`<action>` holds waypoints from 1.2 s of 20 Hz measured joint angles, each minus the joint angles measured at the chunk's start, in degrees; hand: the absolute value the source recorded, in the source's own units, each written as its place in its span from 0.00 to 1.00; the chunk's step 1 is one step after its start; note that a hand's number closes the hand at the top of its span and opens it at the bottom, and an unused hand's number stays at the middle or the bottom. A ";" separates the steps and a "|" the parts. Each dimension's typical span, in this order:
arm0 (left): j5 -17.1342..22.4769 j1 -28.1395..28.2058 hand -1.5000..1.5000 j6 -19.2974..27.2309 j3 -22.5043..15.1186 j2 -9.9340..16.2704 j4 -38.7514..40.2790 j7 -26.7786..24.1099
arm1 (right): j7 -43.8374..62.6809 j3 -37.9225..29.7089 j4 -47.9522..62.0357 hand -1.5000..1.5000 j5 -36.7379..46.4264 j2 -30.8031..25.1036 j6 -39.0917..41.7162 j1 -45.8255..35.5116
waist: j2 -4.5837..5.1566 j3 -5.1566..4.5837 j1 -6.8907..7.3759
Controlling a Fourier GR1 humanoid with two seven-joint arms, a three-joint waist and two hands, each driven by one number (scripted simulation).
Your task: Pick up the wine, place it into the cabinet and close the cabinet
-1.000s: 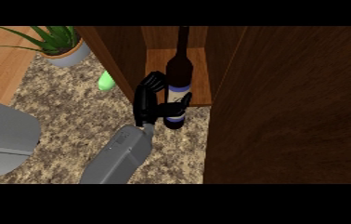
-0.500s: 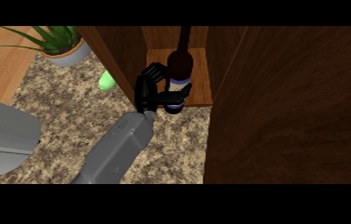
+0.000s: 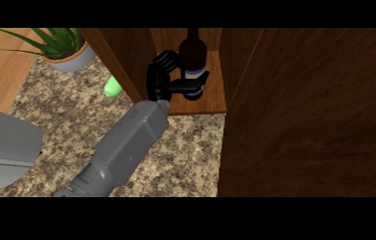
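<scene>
Robot hand [image 3: 160, 79] grasping the wine bottle [image 3: 192, 60], bottle upright inside the cabinet [image 3: 294, 114].
I'd set the base flat on the wooden shelf [image 3: 213, 102] before uncurling, then back straight out past the dark door at right, which needs swinging shut. Around it I see speckled stone tabletop [image 3: 66, 109], a potted plant [image 3: 58, 47], a small green object [image 3: 112, 87].

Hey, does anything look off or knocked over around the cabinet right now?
Nothing stands out. The wine bottle stands upright on the cabinet shelf, held by the hand, and the potted plant sits upright on the counter. No spill shows.
</scene>
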 measured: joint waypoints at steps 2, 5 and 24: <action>0.41 -1.82 1.00 0.08 0.63 0.00 1.84 -0.06 | 0.61 0.17 -0.05 0.00 -0.09 0.33 -0.12 -0.05 | 0.01 -0.01 -0.02; -0.48 -5.17 1.00 0.72 1.64 0.02 4.69 0.22 | 0.30 -0.31 0.08 0.00 -0.20 0.60 0.35 0.05 | 0.01 0.01 0.23; -9.54 -16.48 0.00 9.92 1.61 2.20 24.17 0.90 | -0.68 0.88 0.52 0.00 -0.32 2.46 2.46 0.89 | 0.28 0.19 -1.09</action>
